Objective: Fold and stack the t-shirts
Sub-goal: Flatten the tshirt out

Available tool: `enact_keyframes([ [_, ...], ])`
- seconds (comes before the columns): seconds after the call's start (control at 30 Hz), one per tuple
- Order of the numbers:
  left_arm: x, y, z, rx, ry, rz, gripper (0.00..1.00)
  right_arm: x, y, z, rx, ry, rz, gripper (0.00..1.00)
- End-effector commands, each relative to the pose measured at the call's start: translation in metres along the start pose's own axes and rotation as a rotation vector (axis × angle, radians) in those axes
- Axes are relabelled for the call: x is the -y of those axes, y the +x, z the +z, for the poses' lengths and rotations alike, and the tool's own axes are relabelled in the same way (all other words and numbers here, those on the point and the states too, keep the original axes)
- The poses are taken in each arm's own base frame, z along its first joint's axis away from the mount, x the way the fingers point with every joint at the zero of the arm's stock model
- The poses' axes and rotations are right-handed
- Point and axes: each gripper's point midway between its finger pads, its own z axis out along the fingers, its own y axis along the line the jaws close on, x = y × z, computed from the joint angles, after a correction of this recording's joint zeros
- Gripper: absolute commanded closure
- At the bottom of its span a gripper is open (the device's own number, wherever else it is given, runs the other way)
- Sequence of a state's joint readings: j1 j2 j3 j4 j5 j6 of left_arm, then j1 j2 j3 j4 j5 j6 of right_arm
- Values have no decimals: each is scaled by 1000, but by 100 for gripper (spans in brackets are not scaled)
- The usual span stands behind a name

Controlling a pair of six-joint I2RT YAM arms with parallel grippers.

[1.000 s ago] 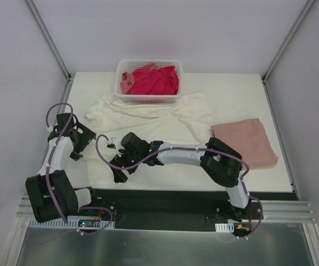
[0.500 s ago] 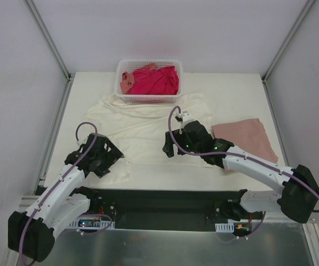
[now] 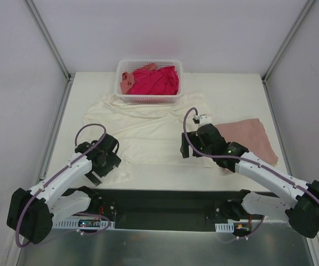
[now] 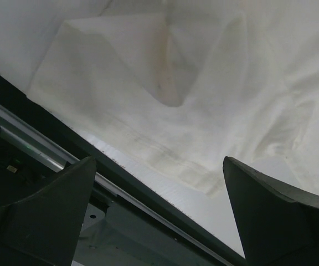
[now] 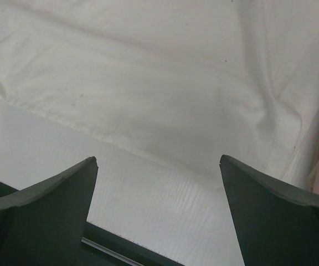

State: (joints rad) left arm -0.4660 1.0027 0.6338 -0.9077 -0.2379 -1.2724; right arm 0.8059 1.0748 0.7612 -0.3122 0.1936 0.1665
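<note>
A cream t-shirt (image 3: 148, 130) lies spread flat across the table's middle. My left gripper (image 3: 103, 162) hangs open over its near-left corner. In the left wrist view the cream t-shirt (image 4: 165, 83) has a folded-over hem above my left gripper (image 4: 159, 188), and nothing is between the fingers. My right gripper (image 3: 193, 145) hangs open over the near-right hem. The right wrist view has the cream t-shirt (image 5: 148, 77) just beyond my empty right gripper (image 5: 158, 166). A folded dusty pink t-shirt (image 3: 245, 141) lies at the right. Magenta-red (image 3: 158, 80) and salmon (image 3: 127, 81) t-shirts fill the basket.
The white lattice basket (image 3: 148, 98) stands at the back centre, touching the cream shirt's far edge. The table's dark near edge (image 4: 65, 144) runs just below both grippers. Bare white table (image 5: 148, 205) shows between the hem and that edge. Grey walls enclose both sides.
The left arm swung in from the left edge to the shirt's near-left corner. The right arm swept from left of centre to the near-right hem. The cream shirt now lies flatter.
</note>
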Motion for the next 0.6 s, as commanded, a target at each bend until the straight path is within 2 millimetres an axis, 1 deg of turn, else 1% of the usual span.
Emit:
enact_keyframes([
  [0.0,-12,-21,-3,111,-63,-47,1,13,6,5,-45,26,24,3],
  [0.03,-8,-27,-7,126,-51,-35,1,16,7,7,-54,28,19,3],
  [0.07,5,-37,-18,153,-14,-39,1,17,7,7,-56,29,15,3],
  [0.13,14,-54,-25,194,-15,-9,1,20,8,10,-63,38,20,3],
  [0.17,31,-65,-39,210,31,-11,1,21,7,10,-64,39,12,3],
  [0.23,41,-80,-43,218,26,19,1,22,9,14,-77,45,9,3],
  [0.27,53,-92,-48,231,45,9,1,22,8,16,-83,44,1,3],
  [0.3,57,-100,-49,239,53,7,1,21,9,17,-90,42,1,3],
  [0.33,55,-112,-45,236,44,-10,1,21,13,22,-114,41,-1,3],
  [0.37,58,-118,-37,217,34,-16,1,20,14,25,-123,39,-2,3],
  [0.4,69,-127,-32,216,77,-27,1,19,12,28,-128,36,-1,3],
  [0.43,69,-137,-24,204,78,-24,1,18,16,35,-157,37,-3,3],
  [0.47,78,-134,-12,153,85,-5,1,16,17,38,-168,33,-1,3],
  [0.5,91,-143,-7,160,122,5,1,12,11,41,-165,20,3,3],
  [0.53,96,-143,-1,143,122,39,1,11,15,48,-193,17,3,3],
  [0.57,106,-144,12,102,111,55,1,10,14,52,-200,17,3,3],
])
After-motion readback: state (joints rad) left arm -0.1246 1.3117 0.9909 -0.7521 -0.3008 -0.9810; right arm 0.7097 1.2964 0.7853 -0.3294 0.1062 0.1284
